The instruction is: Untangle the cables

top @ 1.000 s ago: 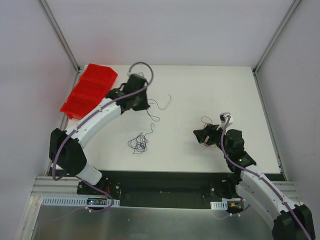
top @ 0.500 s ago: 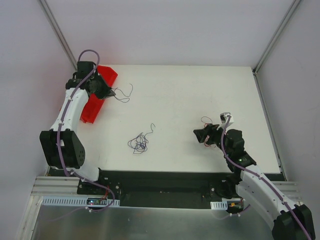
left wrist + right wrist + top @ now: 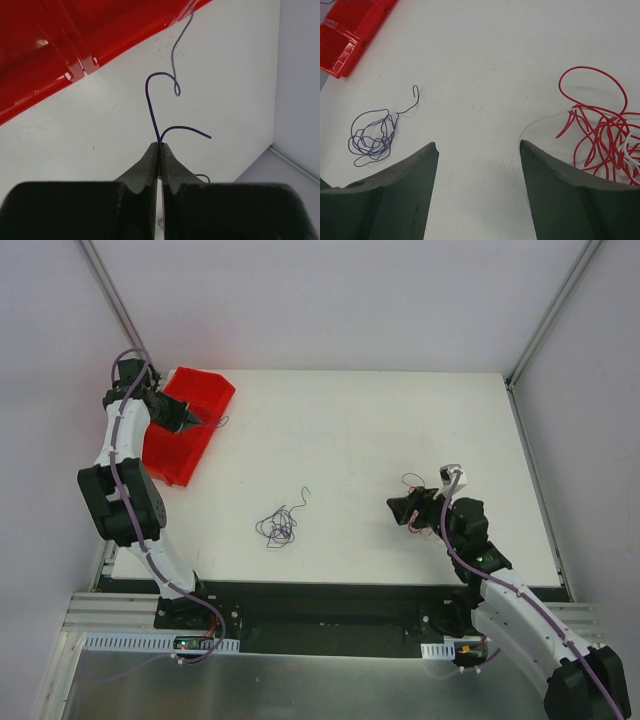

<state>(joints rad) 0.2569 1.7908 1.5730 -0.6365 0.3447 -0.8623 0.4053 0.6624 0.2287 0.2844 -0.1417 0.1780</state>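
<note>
now left hand (image 3: 159, 146) pinches purple cable (image 3: 151, 102) near bin (image 3: 45, 50)

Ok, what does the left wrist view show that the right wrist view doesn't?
Only the left wrist view: the left jaws shut on a single purple wire, which curls up and away near the bin's edge. Only the right wrist view: the right jaws standing open above the table, a loose purple tangle at picture left and a red and white tangle at picture right. Both: the red bin and the white table.
</note>
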